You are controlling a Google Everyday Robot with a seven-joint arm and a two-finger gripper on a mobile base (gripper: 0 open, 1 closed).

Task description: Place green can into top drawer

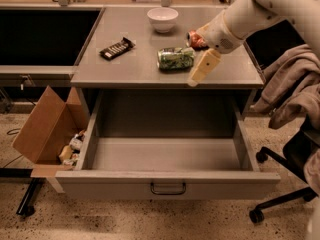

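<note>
The green can [176,58] lies on its side on the grey counter [125,74], near the middle. The top drawer [120,184] is pulled wide open below the counter, with nothing showing inside it and its dark pull handle [168,188] at the front. My gripper [201,70] hangs from the white arm that comes in from the upper right. It is just right of the green can and slightly nearer the counter's front edge, close to the can but apart from it.
An orange-red can [196,40] lies behind the gripper, partly hidden by the arm. A white bowl [162,19] and a dark snack bar [117,48] sit on the counter. A cardboard box [47,129] stands left of the drawer. An office chair draped with cloth [295,94] stands at the right.
</note>
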